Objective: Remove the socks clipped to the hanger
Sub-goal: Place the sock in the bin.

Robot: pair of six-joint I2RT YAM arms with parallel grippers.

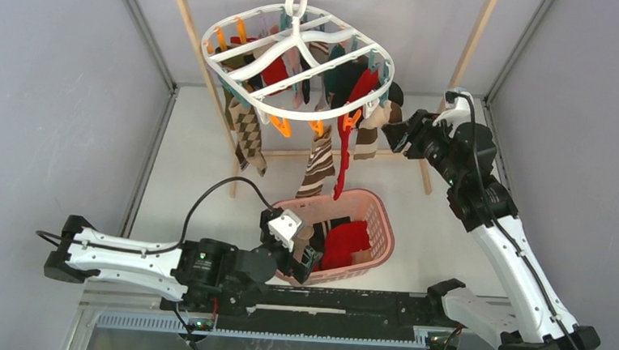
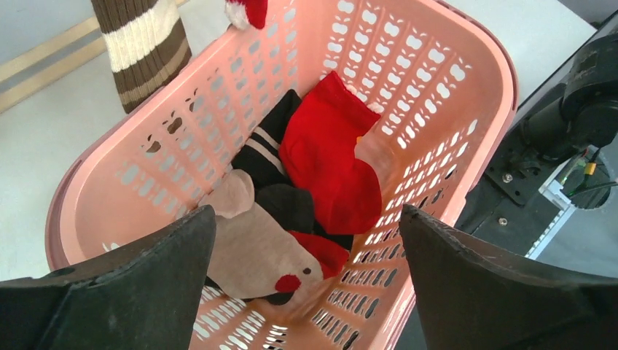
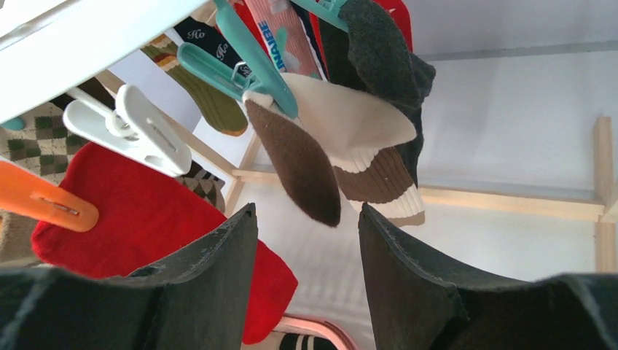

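Partly done: we count a few socks [image 2: 328, 168] in the pink basket [image 2: 466, 44], many more on the hanger [image 1: 302, 114]. Left claw [image 2: 307, 219] gapes empty; right claw [image 3: 306, 219], half-open, holds nothing.

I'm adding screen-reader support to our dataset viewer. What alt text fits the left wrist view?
The left gripper, fingers wide open, hovers over a pink lattice basket holding a red sock, a black striped sock and a beige sock. A brown-and-cream striped sock hangs at top left.
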